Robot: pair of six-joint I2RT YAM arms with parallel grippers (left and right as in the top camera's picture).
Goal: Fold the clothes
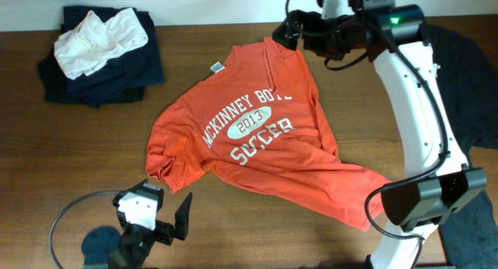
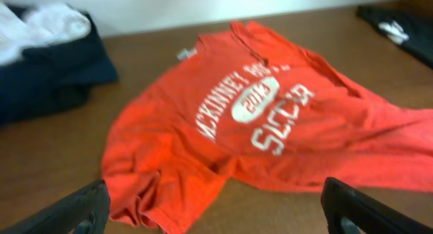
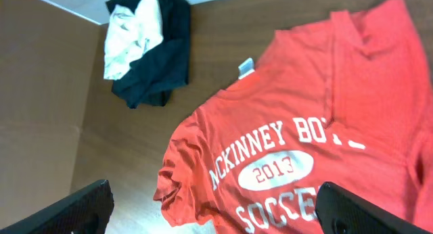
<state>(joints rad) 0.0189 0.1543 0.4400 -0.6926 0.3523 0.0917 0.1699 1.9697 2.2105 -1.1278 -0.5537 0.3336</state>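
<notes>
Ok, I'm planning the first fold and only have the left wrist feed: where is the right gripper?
Observer: The right gripper hovers open at the far edge of the orange shirt, holding nothing.
Operator: The shirt runs off my frame to the right. Where does it end?
Observer: It tapers to a narrow corner close to the right arm's base.
Operator: And my own gripper, seen from above?
Observer: The left gripper is open, on the near side of the crumpled sleeve, not touching it.
</notes>
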